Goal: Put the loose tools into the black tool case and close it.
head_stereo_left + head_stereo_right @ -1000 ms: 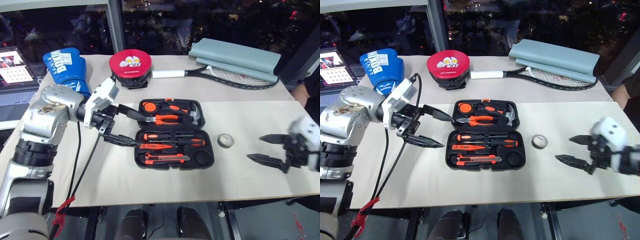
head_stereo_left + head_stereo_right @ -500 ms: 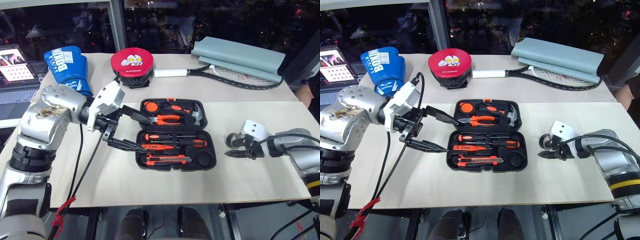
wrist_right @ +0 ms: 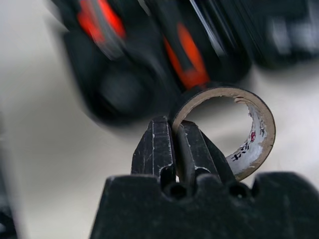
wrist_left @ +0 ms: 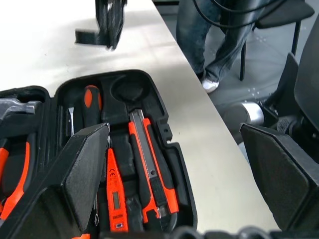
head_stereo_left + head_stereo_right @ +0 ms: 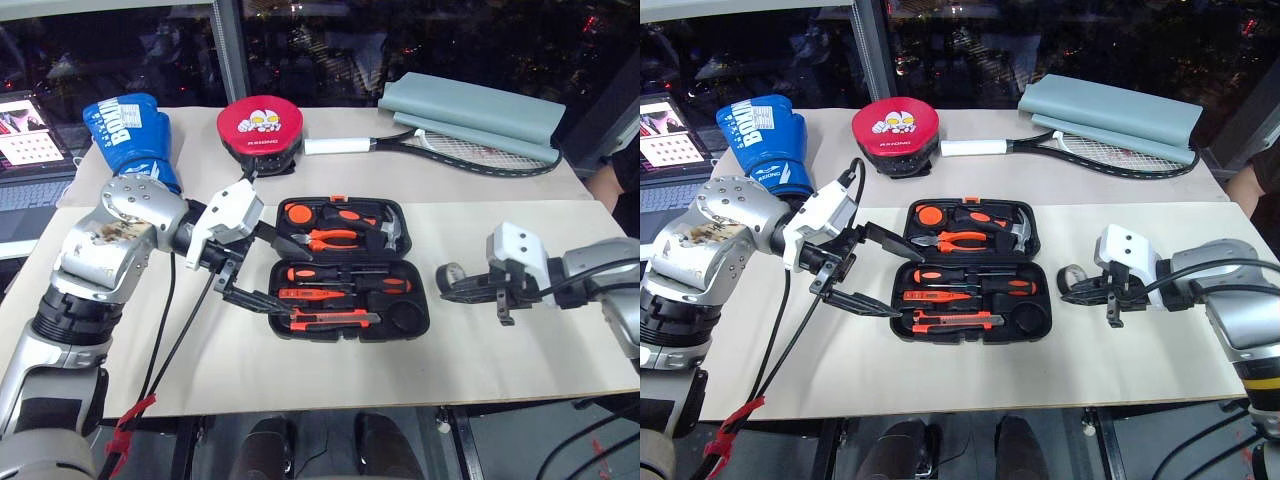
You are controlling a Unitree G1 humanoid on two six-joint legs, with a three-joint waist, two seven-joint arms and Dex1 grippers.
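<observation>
Jaws on my right gripper [image 3: 174, 144] are pinched on the wall of the tape roll [image 3: 234, 127], one finger inside the ring, held just right of the open black tool case [image 5: 345, 268]. Left gripper [image 5: 262, 268] jaws are spread wide at the case's left edge. Screwdrivers [image 5: 350, 278], tester [image 4: 113, 191] and utility knife [image 4: 152, 172] sit in their recesses on the surface [image 5: 330, 365].
</observation>
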